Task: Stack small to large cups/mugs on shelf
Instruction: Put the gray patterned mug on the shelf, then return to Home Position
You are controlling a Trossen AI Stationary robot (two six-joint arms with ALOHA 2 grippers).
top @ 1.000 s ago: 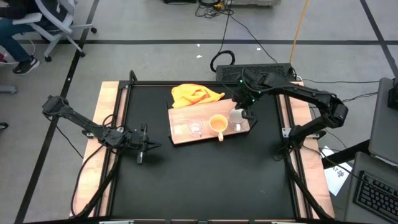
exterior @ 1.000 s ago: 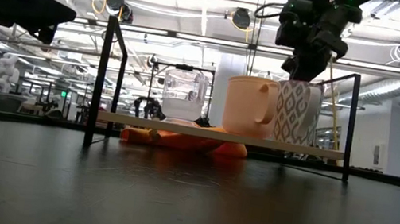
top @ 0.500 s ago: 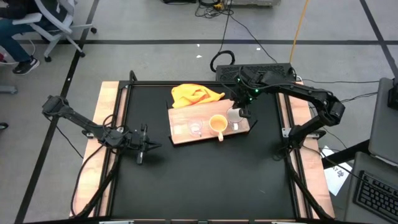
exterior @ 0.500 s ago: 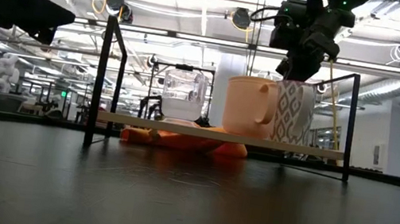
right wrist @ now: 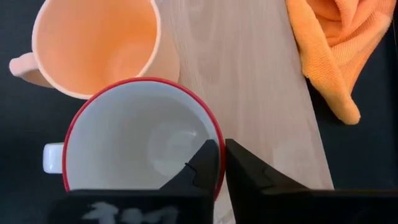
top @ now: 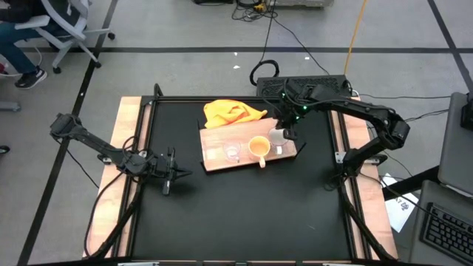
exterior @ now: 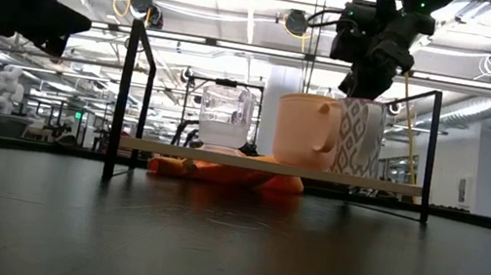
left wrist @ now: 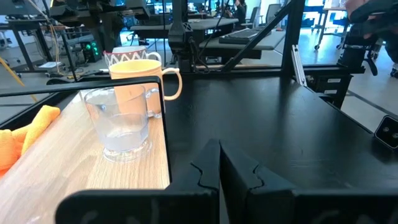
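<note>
The black bench [top: 244,207] carries a light-brown wooden shelf [top: 219,140] lying slightly askew near its 12 o'clock edge, and a yellow cloth [top: 230,112] at the shelf's 12 o'clock side, touching it. On the shelf stand three vessels in a row: a clear glass cup [top: 233,151] toward 9 o'clock, a yellow-orange mug [top: 259,148] in the middle, and a white mug [top: 278,137] toward 3 o'clock, close beside the yellow-orange one.

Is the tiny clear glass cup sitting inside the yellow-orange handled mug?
No, the glass cup stands by itself on the wooden board, beside the yellow-orange mug.
</note>
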